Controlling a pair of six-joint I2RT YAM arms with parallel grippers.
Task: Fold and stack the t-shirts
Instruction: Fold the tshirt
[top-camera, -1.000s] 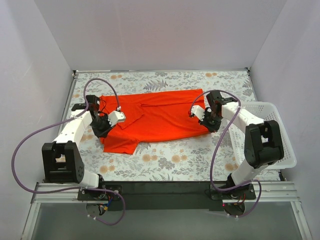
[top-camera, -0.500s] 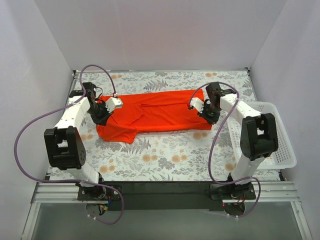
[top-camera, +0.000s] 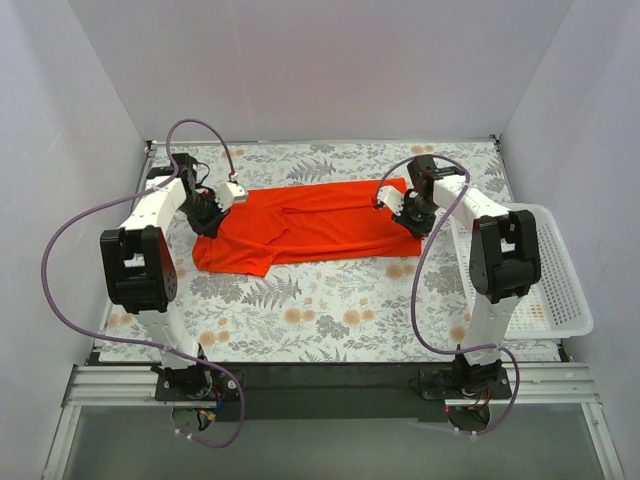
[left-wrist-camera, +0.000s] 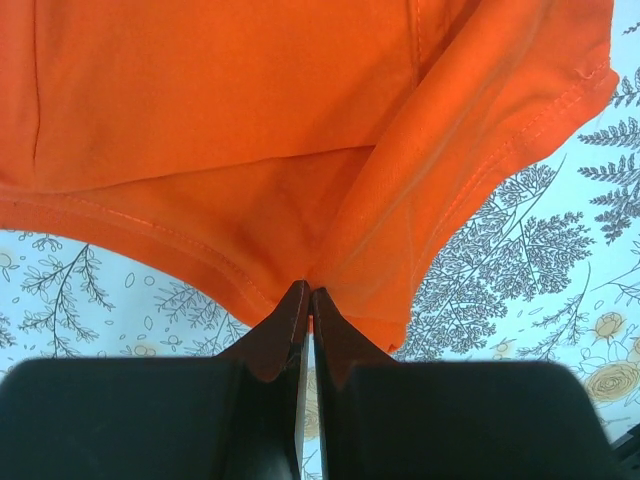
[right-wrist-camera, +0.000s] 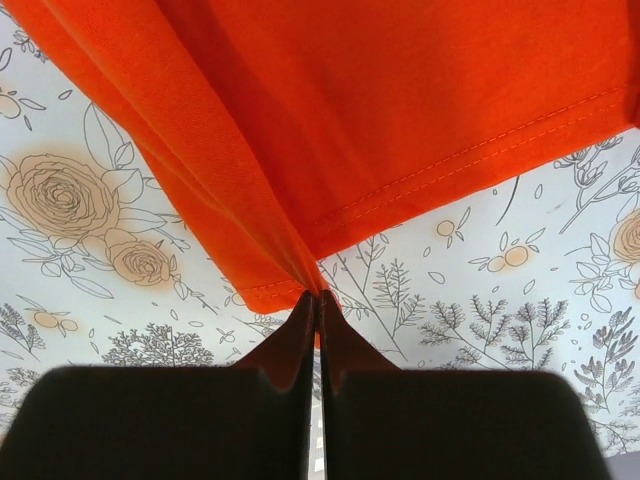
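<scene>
One orange-red t-shirt (top-camera: 310, 225) lies across the far half of the floral mat (top-camera: 330, 310), partly doubled over lengthwise. My left gripper (top-camera: 205, 215) is shut on the shirt's left end, near the sleeve; in the left wrist view its fingertips (left-wrist-camera: 308, 300) pinch a hemmed fold of orange cloth (left-wrist-camera: 250, 150) lifted off the mat. My right gripper (top-camera: 412, 215) is shut on the shirt's right end; in the right wrist view the fingertips (right-wrist-camera: 317, 303) pinch a hemmed corner of the cloth (right-wrist-camera: 400, 100), which hangs taut above the mat.
A white plastic basket (top-camera: 540, 270) stands at the right edge of the mat, beside the right arm. White walls enclose the table on three sides. Purple cables loop over both arms.
Both grippers have carried their held shirt ends away from me toward the back of the mat. The shirt's near edge has moved back with them and the shirt looks narrower.
</scene>
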